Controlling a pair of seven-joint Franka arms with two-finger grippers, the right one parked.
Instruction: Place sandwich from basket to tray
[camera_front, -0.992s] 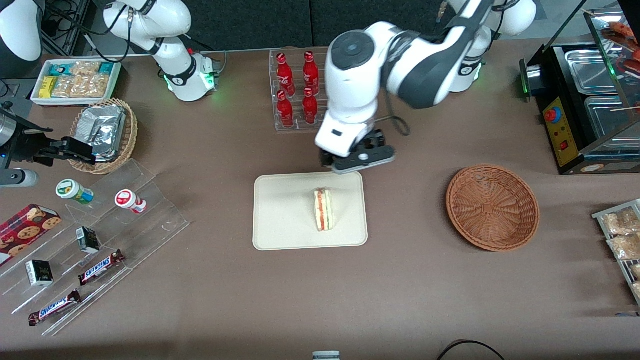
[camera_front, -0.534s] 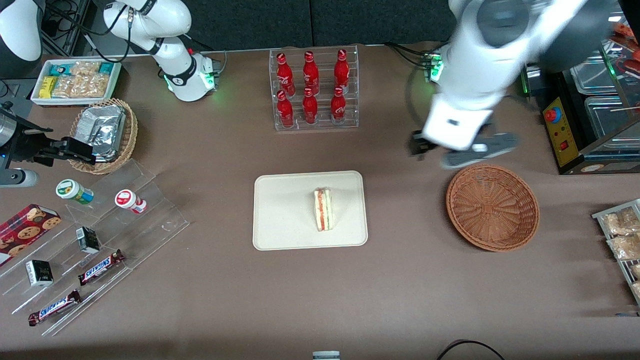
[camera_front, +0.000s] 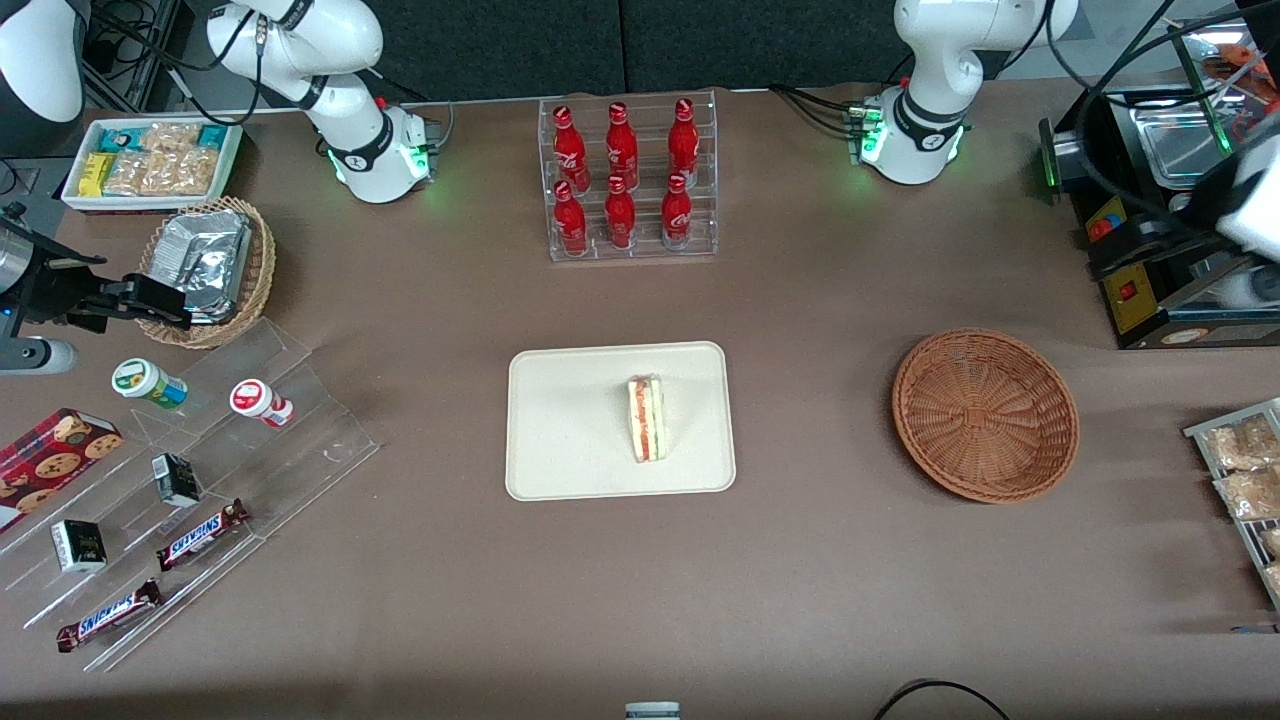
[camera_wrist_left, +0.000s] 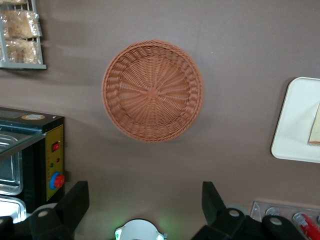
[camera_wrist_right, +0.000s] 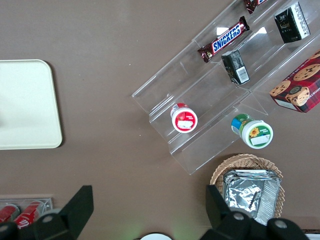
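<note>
Six red bottles (camera_front: 622, 180), two Snickers bars (camera_front: 203, 534)

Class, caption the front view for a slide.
Sandwich on tray; basket empty; open gripper high up by the oven.

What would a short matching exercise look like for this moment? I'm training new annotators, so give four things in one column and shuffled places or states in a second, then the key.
Things:
1. sandwich
2. basket
3. tray
4. gripper

States:
A. open, holding nothing, high above the table near the basket
B. holds the sandwich
C. holds nothing, toward the working arm's end of the table
D. resting on the tray

Pairs: 1-D, 2-C, 3-B, 4-A
</note>
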